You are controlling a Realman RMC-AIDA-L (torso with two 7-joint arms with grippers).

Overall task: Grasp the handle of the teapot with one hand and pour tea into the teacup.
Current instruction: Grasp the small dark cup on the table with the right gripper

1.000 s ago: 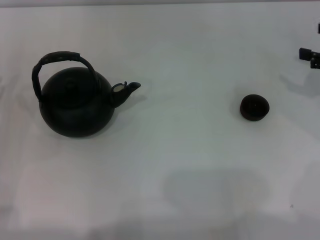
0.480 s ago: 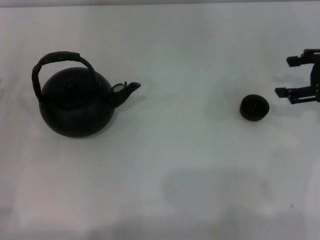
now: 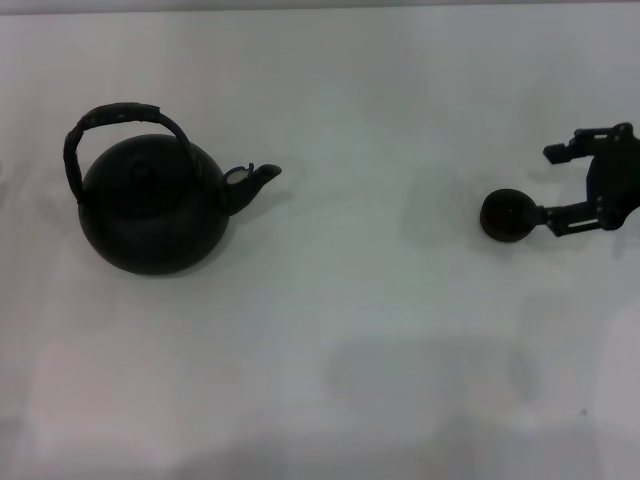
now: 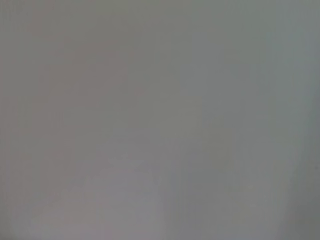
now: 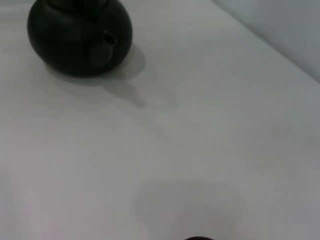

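Leftmost on the white table (image 3: 330,330) stands the teapot (image 3: 152,212), its arched handle (image 3: 120,115) upright over the lid and its short spout (image 3: 255,180) pointing toward the robot's right. No left gripper shows in the head view, and the left wrist view gives only a blank grey field, so that arm appears parked out of sight.

Further right, well apart from the pot and roughly in line with its spout, sits the teacup (image 3: 509,215). Just beside it, on its right, is the right gripper (image 3: 560,185), reaching in from the table's right edge. Its two fingers are spread wide and hold nothing; the nearer finger (image 3: 565,216) lies right against the cup's right side, though actual contact cannot be made out, and the other finger (image 3: 575,140) sits farther back.

So the cup lies directly to the left of this claw, while the pot is far off on the other side. By position, the right arm is much nearer the cup, and the handle lies on the left arm's side.
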